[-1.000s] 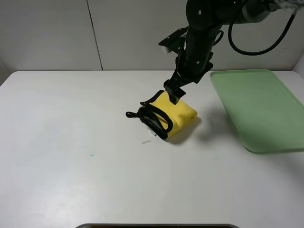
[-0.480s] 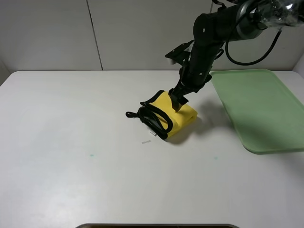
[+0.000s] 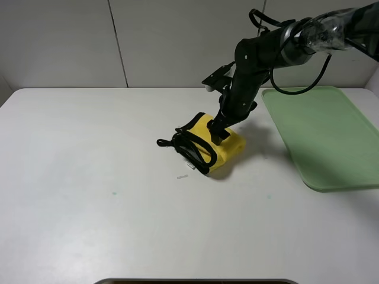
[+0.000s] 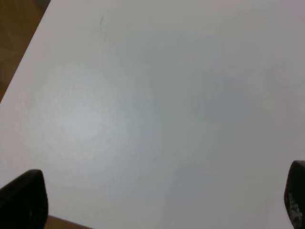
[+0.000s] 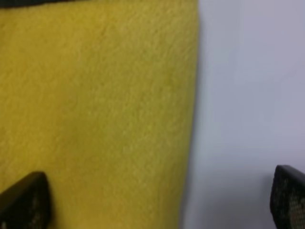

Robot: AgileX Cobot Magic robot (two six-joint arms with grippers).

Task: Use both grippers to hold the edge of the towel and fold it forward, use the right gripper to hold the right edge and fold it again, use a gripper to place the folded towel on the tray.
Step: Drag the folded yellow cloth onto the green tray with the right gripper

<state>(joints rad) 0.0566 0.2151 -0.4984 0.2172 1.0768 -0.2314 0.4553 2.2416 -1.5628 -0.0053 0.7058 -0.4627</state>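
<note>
Hovering wide open, right claw (image 5: 157,195) straddles folded towel (image 3: 220,144) edge, gripping nothing; left claw (image 4: 152,200) open too.

Lighting even, bright and diffuse from above. High view sharp; soft shadows fall right of the towel (image 3: 210,142) and under the tray (image 3: 323,133) front rim on the table (image 3: 89,177). Slight motion blur on the right arm's upper link. Both wrist views soft; fingertips (image 5: 24,202) at frame corners out of focus. Soft glare on the table top.
</note>
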